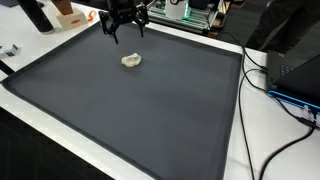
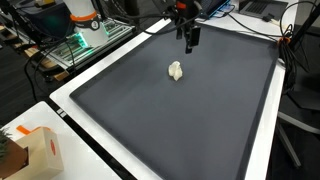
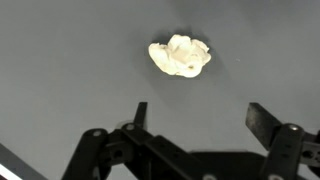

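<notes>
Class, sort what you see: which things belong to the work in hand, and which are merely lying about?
In hand:
- small crumpled cream-white lump
- black gripper, open, hovering near the lump
- dark grey mat on which the lump lies

Lying about:
- brown cardboard box at the table's corner
- orange and white object beyond the mat

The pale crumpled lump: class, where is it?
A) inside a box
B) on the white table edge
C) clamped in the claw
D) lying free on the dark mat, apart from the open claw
D: the pale lump lies alone on the dark mat, and the claw stands open, apart from it and holding nothing.
</notes>
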{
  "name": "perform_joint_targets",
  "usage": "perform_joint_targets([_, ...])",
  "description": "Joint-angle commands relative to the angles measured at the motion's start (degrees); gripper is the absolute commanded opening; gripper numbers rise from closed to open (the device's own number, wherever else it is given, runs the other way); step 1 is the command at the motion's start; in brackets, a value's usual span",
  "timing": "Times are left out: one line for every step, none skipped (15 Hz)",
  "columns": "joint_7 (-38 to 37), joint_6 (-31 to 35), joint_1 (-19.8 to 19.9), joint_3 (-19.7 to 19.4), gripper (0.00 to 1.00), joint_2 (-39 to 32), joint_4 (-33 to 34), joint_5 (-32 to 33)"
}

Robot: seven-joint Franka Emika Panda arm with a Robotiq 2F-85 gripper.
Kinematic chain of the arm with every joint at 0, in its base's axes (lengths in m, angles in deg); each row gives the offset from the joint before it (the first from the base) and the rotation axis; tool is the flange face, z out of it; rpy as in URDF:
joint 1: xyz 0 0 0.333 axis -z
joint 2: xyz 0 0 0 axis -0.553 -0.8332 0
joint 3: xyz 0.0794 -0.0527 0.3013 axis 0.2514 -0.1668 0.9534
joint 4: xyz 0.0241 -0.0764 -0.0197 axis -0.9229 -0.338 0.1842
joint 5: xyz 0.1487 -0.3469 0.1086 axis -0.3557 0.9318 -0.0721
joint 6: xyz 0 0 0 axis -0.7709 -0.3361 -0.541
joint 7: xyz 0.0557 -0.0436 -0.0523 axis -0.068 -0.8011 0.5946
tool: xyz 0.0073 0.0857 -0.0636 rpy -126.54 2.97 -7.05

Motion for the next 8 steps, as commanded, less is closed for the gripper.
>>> perform_joint_targets([1.2,5.7,0.8,0.5,1.0,-2.4,-2.5,-0.8])
perform_joint_targets([1.0,6.5,0.9,0.5,1.0,-3.1,-2.7,-0.4])
perform_joint_targets([0.6,7.2,0.9,0.4,1.0,-3.9,-3.0,0.2])
perform_joint_targets([0.4,7.7,1.0,0.4,1.0,-4.5,-3.2,0.3])
perform_joint_targets([-0.3,8.1,0.9,0.3,1.0,-5.1,-3.1,0.9])
perform_joint_targets([-0.4,8.2,0.9,0.3,1.0,-5.6,-3.0,1.0])
perform_joint_targets([-0.7,8.5,0.9,0.3,1.0,-6.1,-3.0,1.2])
perform_joint_targets([-1.1,8.6,0.8,0.2,1.0,-6.6,-2.9,1.6])
